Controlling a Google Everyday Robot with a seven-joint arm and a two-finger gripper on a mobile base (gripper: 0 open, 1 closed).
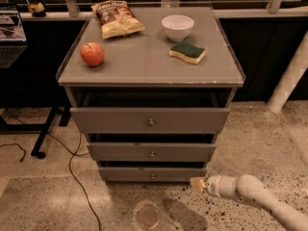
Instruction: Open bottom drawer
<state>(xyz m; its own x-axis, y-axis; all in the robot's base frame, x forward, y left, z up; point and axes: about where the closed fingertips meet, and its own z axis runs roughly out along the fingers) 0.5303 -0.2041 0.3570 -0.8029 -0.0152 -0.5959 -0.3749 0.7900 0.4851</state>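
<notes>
A grey cabinet holds three grey drawers. The bottom drawer is the shortest front, lowest near the floor, with one small round metal knob. It stands slightly pulled out, like the two above it. My gripper is at the end of the white arm reaching in from the lower right. It sits low, at the bottom drawer's right corner, about level with the knob and well to the right of it. It holds nothing that I can see.
On the cabinet top lie a red apple, a chip bag, a white bowl and a green-yellow sponge. A black cable and a stand leg lie on the floor at left. A white post stands at right.
</notes>
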